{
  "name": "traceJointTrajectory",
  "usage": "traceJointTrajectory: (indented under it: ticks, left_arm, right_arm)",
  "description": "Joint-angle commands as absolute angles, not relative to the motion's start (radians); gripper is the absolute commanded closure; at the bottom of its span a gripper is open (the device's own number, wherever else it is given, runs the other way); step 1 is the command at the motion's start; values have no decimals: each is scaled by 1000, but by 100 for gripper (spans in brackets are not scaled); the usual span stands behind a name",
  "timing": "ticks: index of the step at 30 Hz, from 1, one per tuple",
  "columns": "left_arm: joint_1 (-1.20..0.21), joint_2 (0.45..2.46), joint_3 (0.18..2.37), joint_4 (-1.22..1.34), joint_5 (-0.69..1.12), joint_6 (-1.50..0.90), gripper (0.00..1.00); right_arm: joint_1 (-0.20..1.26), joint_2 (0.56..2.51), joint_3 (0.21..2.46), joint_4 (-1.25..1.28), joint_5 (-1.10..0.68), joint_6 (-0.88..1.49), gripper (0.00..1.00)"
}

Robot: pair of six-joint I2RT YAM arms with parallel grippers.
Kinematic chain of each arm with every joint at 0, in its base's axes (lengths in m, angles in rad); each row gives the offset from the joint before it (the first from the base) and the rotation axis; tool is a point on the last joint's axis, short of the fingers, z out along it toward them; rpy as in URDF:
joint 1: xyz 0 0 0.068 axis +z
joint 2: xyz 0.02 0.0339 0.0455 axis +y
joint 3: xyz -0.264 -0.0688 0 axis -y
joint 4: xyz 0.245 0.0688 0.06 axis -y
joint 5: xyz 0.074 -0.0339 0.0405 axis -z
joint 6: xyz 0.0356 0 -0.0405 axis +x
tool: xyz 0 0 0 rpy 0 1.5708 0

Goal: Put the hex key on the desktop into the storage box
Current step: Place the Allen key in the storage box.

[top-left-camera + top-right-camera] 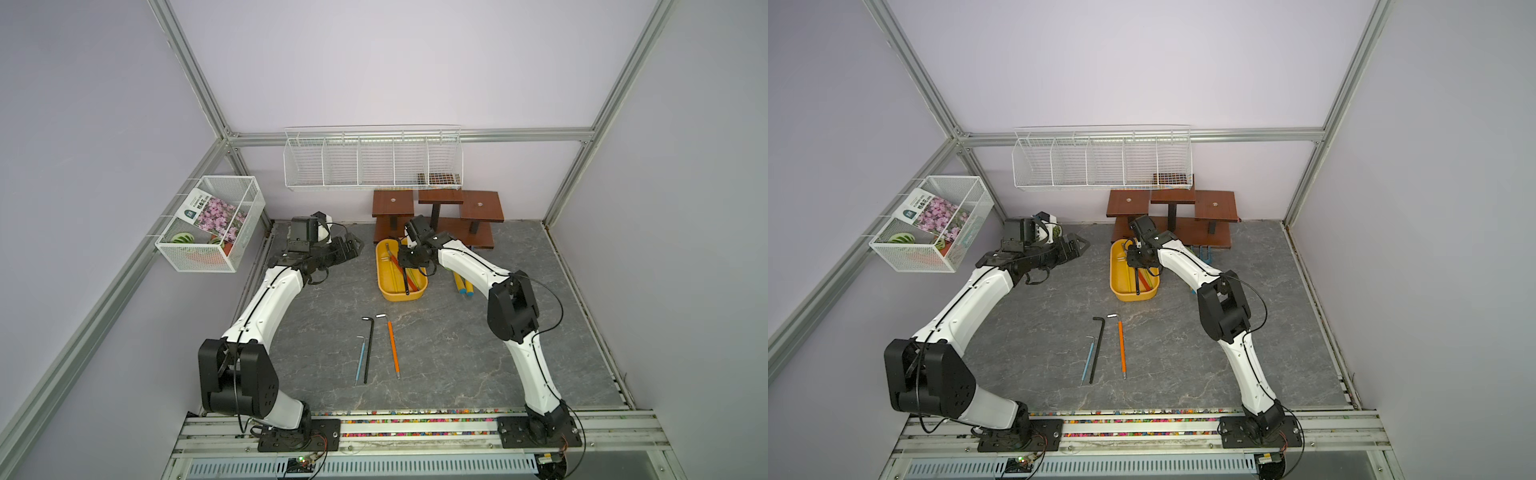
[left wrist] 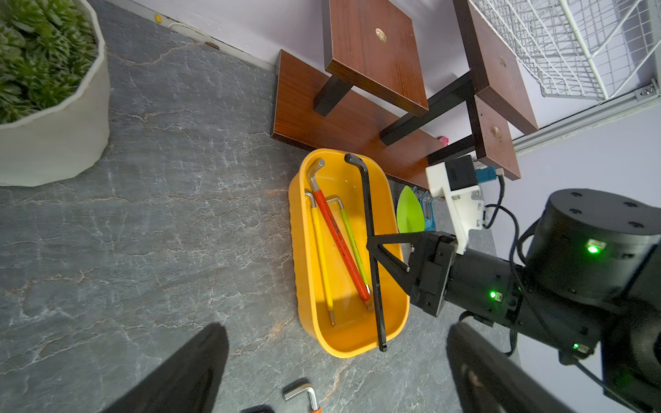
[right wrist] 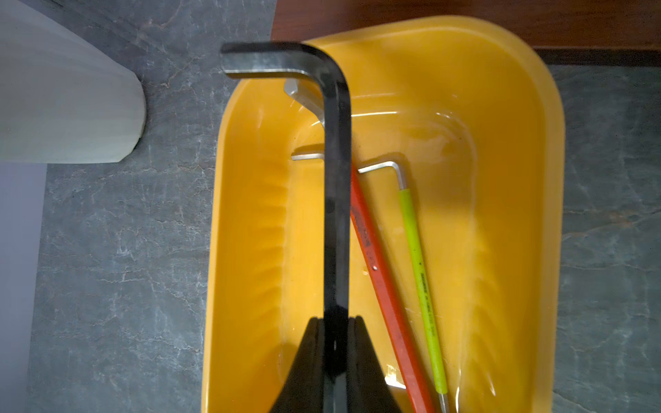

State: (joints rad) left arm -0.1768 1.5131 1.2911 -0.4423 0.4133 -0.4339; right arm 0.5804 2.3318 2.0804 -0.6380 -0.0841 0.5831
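Note:
The yellow storage box stands on the dark-grey desktop and holds red, yellow and green hex keys. My right gripper is shut on a long black hex key. That key is held lengthwise over the box, with its straight end past the near rim. On the desktop in front lie a black hex key, an orange-sleeved one and a thin blue one. Left of the box, my left gripper is open and holds nothing.
A brown wooden stand sits right behind the box. A white plant pot is at the back left, by my left arm. Yellow-and-blue tools lie right of the box. White wire baskets hang on the back wall and the left wall.

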Motion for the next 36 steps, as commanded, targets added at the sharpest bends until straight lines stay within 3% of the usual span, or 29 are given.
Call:
traceJointTrajectory:
  ticks: [1, 4, 8, 21, 36]
  left_arm:
    - [-173, 1525, 1285, -430, 422, -439, 0]
    - [-173, 1528, 1285, -430, 422, -439, 0]
    - [-173, 1529, 1283, -430, 422, -439, 0]
    - [-173, 1524, 1279, -434, 401, -431, 0]
    - [-173, 1425, 1225, -449, 372, -448, 0]
  right_arm:
    - [572, 2337, 2108, -630, -97, 577, 85]
    - [571, 2334, 2105, -643, -96, 574, 71]
    - [569, 2307, 2089, -643, -95, 566, 62]
    - [598, 2039, 1890, -605, -80, 524, 56]
    - [829, 1743, 1485, -531, 98, 517, 54]
